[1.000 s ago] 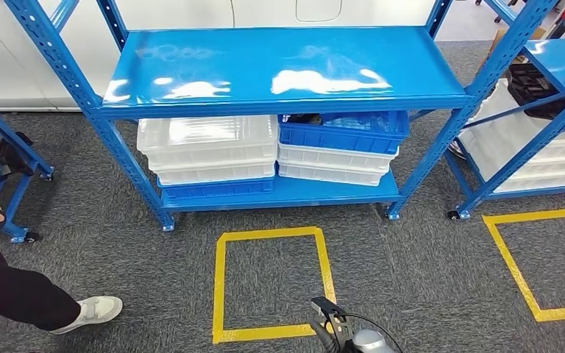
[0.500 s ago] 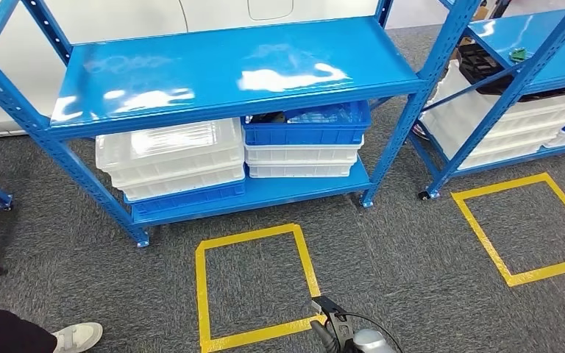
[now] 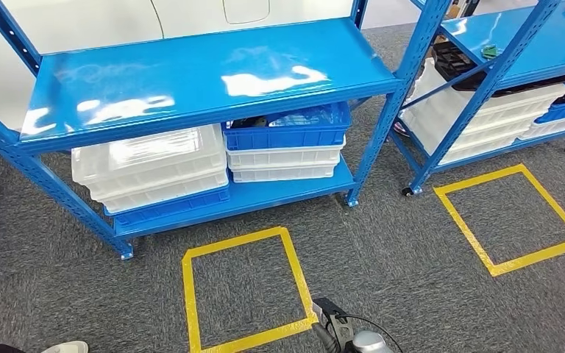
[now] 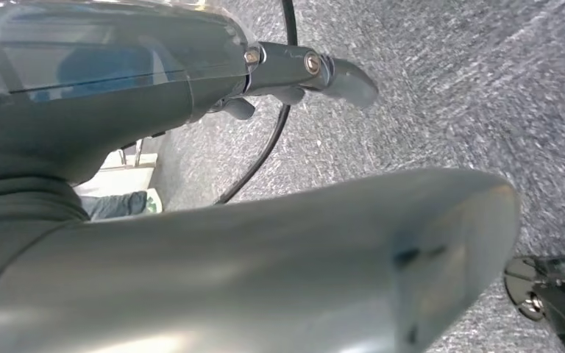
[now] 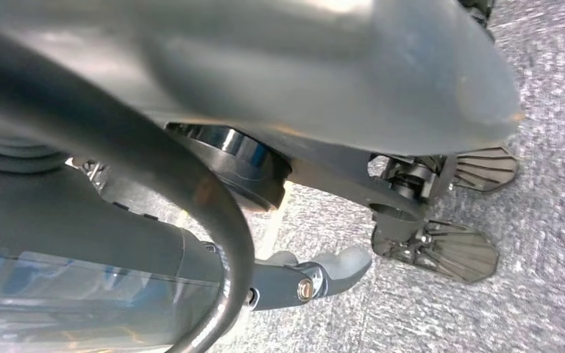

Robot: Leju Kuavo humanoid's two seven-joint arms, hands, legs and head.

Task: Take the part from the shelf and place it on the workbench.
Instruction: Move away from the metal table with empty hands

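Two blue steel shelf racks on grey carpet (image 3: 412, 279), with both hands hanging low.
On the nearer blue rack (image 3: 191, 81) you see stacked white plastic trays (image 3: 154, 165) beside a blue plastic crate (image 3: 287, 134) of unclear contents. A small green object (image 3: 490, 51), possibly the part, lies on the farther blue rack (image 3: 537, 44). For the left hand (image 4: 316, 70) and the right hand (image 5: 324, 272), each wrist view shows two grey fingers stretched over the carpet, so you cannot tell their opening or hold.
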